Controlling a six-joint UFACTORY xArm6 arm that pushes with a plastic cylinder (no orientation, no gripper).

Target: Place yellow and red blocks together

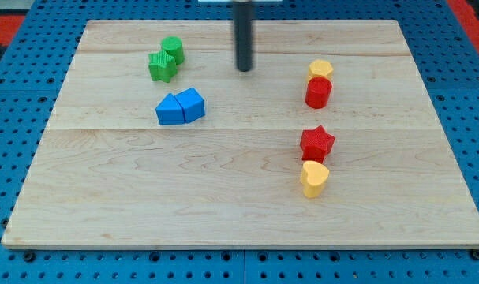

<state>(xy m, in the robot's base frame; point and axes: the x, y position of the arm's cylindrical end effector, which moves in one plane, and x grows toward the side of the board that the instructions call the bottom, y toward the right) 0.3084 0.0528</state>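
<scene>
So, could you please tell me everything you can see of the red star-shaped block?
The red star block is a small, chunky star with blunt points and a matte, plastic-like surface. It lies flat on the wooden board, towards the view's right, below the middle. Its lower edge touches the yellow heart-shaped block just below it. Higher up sit a red cylinder and another yellow block, apart from it. My tip is well away, up and to the view's left.

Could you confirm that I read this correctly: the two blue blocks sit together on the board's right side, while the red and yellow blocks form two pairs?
Not quite. In the camera view, the two blue blocks sit together on the view's left side, not the right. The rest holds: yellow block touches the red cylinder, and the red star touches the yellow heart. My tip stands apart from all.
</scene>
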